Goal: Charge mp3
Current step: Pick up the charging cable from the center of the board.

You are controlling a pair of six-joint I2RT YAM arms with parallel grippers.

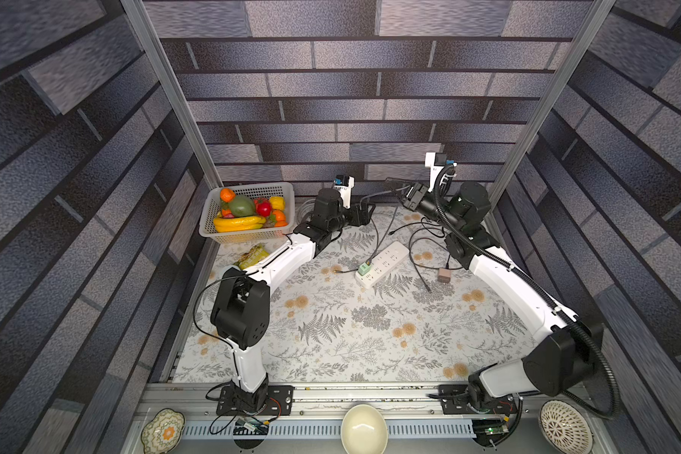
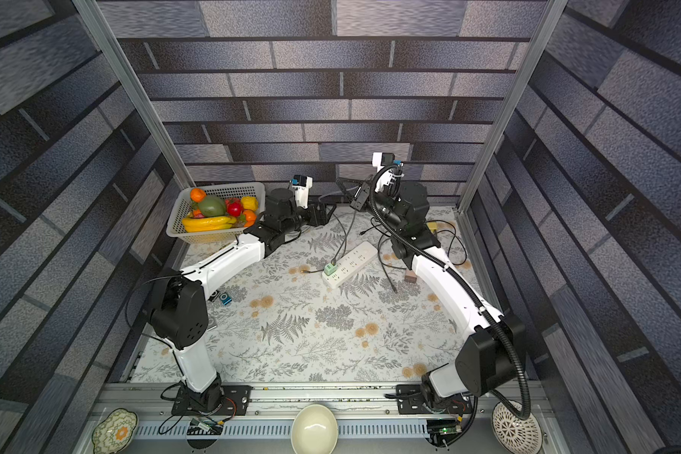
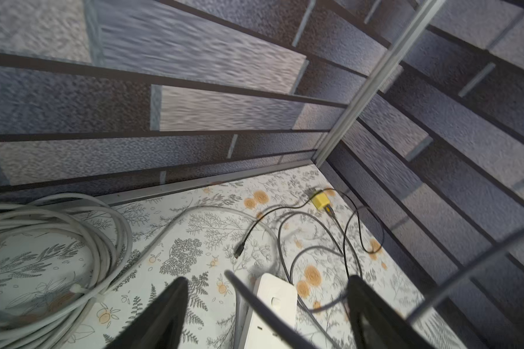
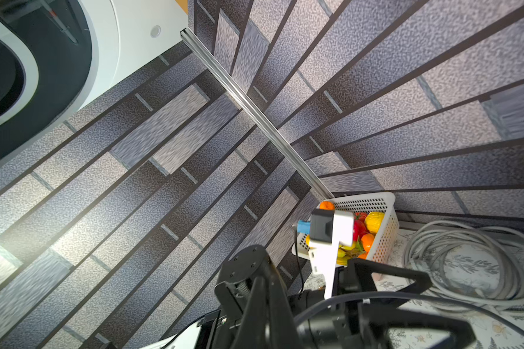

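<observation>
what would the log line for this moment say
right gripper: shut on cable, raised | left gripper: open around cable | mp3 player: on table, no cable attached

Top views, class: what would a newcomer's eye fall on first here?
The white basket of bright fruit in the far left corner of the table stands out most. Mid-table lies a white power strip with a green adapter plugged in, amid loose black cables. Behind it the right gripper holds a thin cable in the air.
</observation>
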